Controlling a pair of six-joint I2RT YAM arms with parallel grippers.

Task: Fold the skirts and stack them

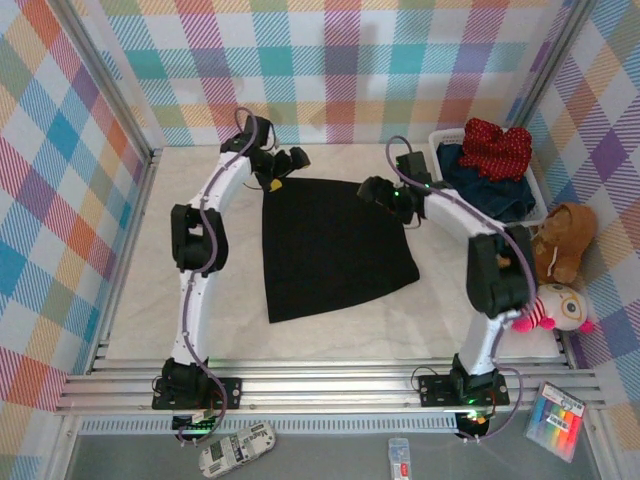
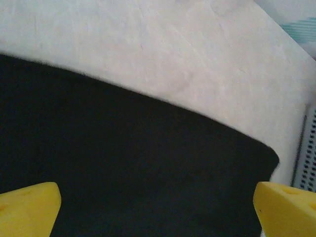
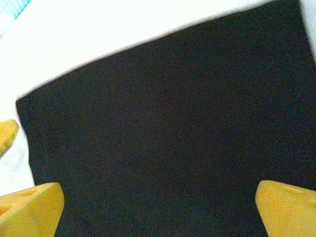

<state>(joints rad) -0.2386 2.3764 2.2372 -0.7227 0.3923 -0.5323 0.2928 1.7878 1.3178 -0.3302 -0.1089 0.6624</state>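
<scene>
A plain black skirt lies spread flat in the middle of the white table cover. My left gripper hovers over its far left corner, and my right gripper over its far right corner. In the left wrist view the yellow fingertips stand wide apart above the black skirt, so the left gripper is open. The right gripper is open too, with only the black skirt under it. A red dotted skirt lies on dark denim skirts in the basket.
The white slatted basket stands at the back right, with its edge beside the skirt corner. A brown teddy bear and a doll sit along the right wall. Metal rails line the near edge.
</scene>
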